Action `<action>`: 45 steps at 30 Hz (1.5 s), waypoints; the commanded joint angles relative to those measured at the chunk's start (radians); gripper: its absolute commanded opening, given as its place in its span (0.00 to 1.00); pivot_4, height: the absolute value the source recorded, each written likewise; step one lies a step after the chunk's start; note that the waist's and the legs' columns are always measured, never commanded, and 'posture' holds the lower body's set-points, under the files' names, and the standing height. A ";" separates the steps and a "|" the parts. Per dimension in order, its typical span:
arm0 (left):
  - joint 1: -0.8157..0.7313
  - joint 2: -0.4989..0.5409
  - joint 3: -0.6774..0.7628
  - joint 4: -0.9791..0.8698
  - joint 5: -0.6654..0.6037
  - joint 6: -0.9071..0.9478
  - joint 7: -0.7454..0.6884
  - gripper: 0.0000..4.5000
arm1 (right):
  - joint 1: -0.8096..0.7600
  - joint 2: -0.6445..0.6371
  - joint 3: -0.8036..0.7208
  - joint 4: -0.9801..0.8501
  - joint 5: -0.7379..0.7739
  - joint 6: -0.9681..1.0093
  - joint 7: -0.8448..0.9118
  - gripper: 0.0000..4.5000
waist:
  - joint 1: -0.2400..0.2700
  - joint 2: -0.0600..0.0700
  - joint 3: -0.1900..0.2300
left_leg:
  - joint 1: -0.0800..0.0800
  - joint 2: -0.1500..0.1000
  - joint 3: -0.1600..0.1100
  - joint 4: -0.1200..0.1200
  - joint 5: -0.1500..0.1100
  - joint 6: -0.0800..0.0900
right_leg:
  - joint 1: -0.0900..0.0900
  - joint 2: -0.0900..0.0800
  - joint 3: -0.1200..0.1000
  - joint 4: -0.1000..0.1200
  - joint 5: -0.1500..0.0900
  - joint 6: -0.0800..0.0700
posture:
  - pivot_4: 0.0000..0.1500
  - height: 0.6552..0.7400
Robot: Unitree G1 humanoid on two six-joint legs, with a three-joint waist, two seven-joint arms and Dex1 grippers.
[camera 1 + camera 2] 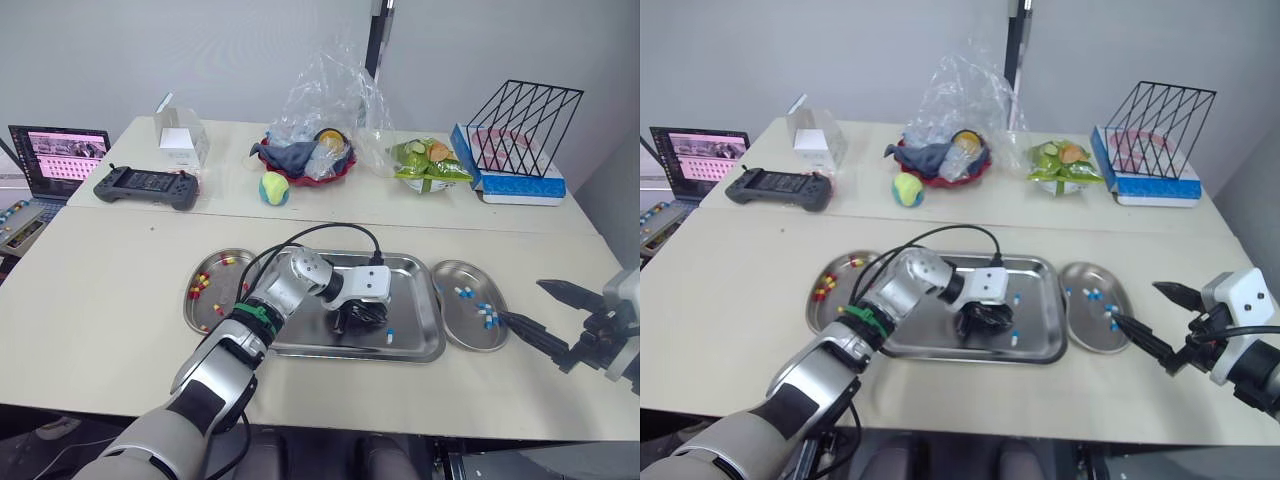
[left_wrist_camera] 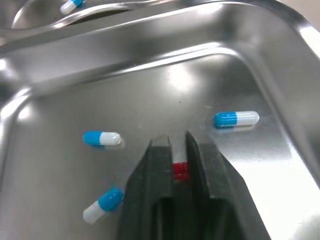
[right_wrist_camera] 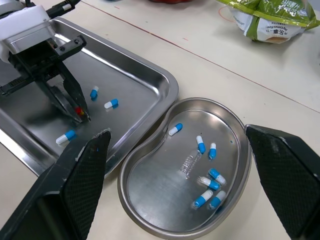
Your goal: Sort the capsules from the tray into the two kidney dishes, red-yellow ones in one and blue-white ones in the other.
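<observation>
The left arm (image 1: pixel 215 375) wears a smooth silver-grey shell, ringed by a green band (image 1: pixel 254 312) behind the wrist. A black cable (image 1: pixel 340 227) loops from there to the white boxy housing (image 1: pixel 366 285) just behind the left gripper (image 1: pixel 358 322), whose two fingers are flat and black. The right gripper (image 1: pixel 1134 302) has black fingers tapering to points, ahead of a white housing (image 1: pixel 1238 292).
</observation>
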 commanded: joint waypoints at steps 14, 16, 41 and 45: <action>-0.058 0.034 0.091 -0.173 -0.103 0.188 -0.068 0.00 | -0.041 -0.018 -0.004 0.001 -0.001 -0.010 0.005 1.00 | 0.000 0.000 0.000 | -0.001 0.000 0.000 0.000 0.000 0.000 | -0.001 0.000 0.000 0.000 0.000 0.000 | 1.00 0.92; -0.063 0.051 0.094 -0.194 -0.111 0.201 -0.074 0.00 | -0.044 -0.019 -0.001 0.003 -0.002 -0.011 0.006 1.00 | 0.000 0.000 0.000 | -0.001 0.000 0.000 0.000 0.000 0.000 | -0.001 0.000 0.000 0.000 0.000 0.000 | 1.00 0.92; 0.172 0.611 0.372 -0.492 -0.274 0.493 -0.100 0.00 | -0.213 -0.085 0.132 0.172 -0.050 -0.049 0.099 1.00 | -0.004 0.001 0.000 | 0.000 0.001 0.000 0.000 0.000 0.000 | -0.002 0.001 0.000 0.002 0.000 0.000 | 1.00 0.92; 0.247 0.663 0.397 -0.531 -0.278 0.516 -0.075 0.00 | -0.241 -0.091 0.151 0.207 -0.064 -0.063 0.120 1.00 | 0.003 0.001 0.000 | 0.000 0.001 0.000 0.001 0.000 0.000 | -0.001 0.000 -0.001 0.002 0.000 0.000 | 1.00 0.92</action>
